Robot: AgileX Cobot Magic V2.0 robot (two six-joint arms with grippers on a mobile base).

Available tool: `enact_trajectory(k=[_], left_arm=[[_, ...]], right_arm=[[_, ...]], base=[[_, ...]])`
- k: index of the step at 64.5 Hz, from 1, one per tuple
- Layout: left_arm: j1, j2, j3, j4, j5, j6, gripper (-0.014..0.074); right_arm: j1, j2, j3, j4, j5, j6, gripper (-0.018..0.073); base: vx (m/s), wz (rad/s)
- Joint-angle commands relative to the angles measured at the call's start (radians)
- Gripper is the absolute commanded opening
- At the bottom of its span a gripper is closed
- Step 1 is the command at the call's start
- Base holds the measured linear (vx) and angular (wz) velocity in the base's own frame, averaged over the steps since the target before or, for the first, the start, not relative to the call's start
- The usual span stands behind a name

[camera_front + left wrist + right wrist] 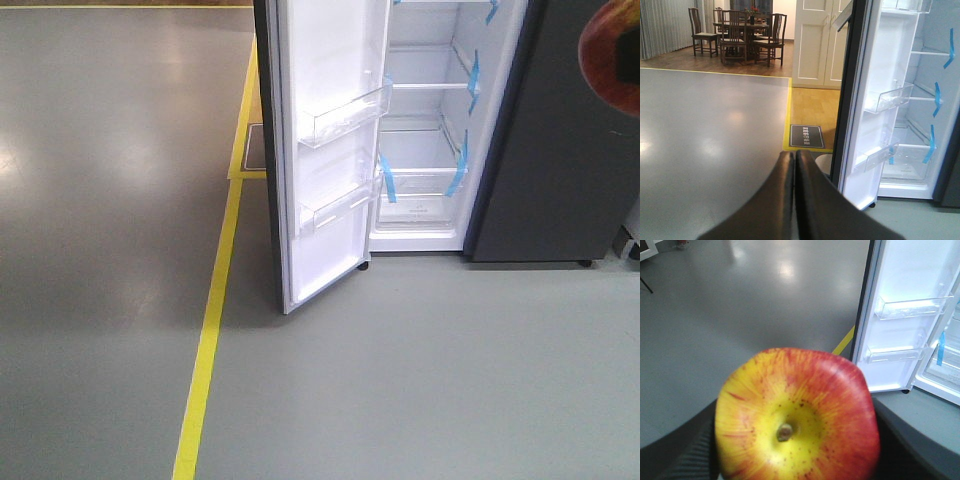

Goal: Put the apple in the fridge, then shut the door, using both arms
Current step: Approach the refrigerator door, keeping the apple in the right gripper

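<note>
R jaws clamp apple (795,415); front cam: prob corner blur

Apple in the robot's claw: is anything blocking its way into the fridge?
Nothing visible does. The door stands swung wide open, the fridge interior is exposed, and no object shows between the held apple and the opening.

Overhead glare on floor (785,270) (apple (795,415) slightly blurred).
</note>
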Motion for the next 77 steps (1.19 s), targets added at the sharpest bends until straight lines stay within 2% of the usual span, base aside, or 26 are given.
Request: enact_trajectory(k=[1, 77], left_arm=[[-0.007, -0.014, 0.028, -0.003, -0.068, -0.009, -0.0006], [-0.007, -0.014, 0.028, -0.003, -0.068, -0.009, -0.0006]], right_arm=[[-0.002, -0.008, -0.031, 0.047, -0.066, -0.002, -0.0006], [-0.002, -0.008, -0.031, 0.047, -0.065, -0.002, -0.0006]], base=[[0.13, 0.03], [0.12, 0.0]])
